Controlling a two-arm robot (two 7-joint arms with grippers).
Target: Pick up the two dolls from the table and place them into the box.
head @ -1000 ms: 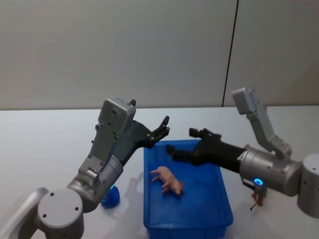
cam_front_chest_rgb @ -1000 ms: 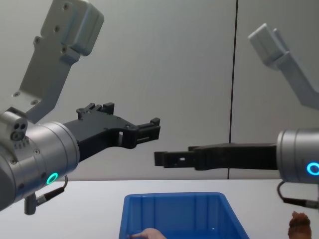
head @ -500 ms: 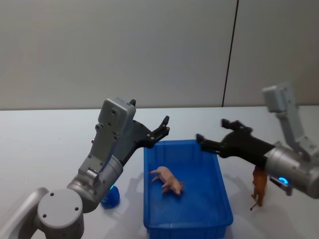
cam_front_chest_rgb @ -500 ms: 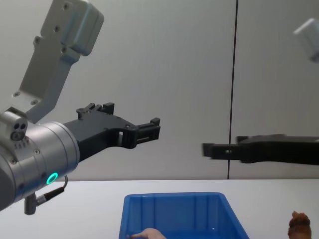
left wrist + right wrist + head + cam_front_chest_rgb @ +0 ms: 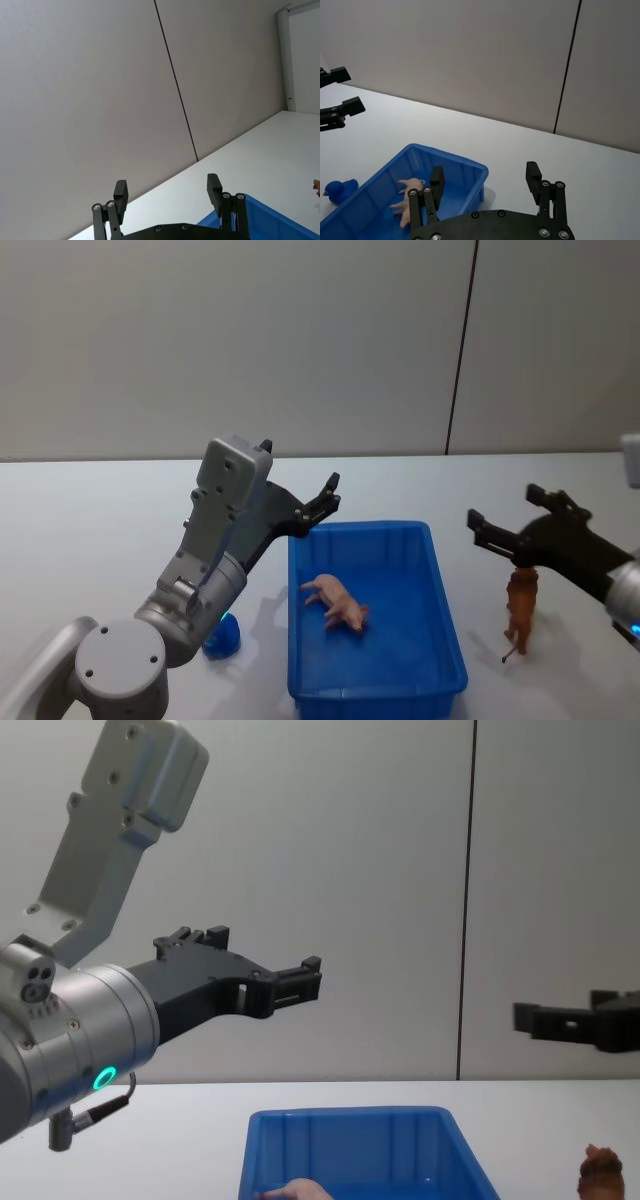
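Both my jaws stand wide apart, and neither holds anything. At left centre of the head view, my left gripper (image 5: 327, 494) hangs in the air off the far left corner of the bright blue rectangular plastic box (image 5: 293, 620). In the chest view it (image 5: 306, 980) shows at mid-frame, well above the box rim (image 5: 350, 1117). Its own wrist view shows the two black fingers (image 5: 120, 191) spread, with mostly white table between them.

Low on the left, a small rounded blue toy (image 5: 222, 635) sits on the flat white matte table (image 5: 100, 540), just beside the box's left wall.

Inside the box, the pale peach-pink doll (image 5: 338, 602) lies on its side on the floor, slightly left of centre. My right wrist view shows it (image 5: 412, 200) between the ribbed walls.

Right of the box, the reddish-brown lumpy doll (image 5: 520, 610) stands upright on the table, near the right wall but not touching it. My right gripper (image 5: 505, 512) hovers open over it at the right edge. From the chest the gripper (image 5: 560, 1012) is well above the doll's top (image 5: 600, 1172) — no contact.
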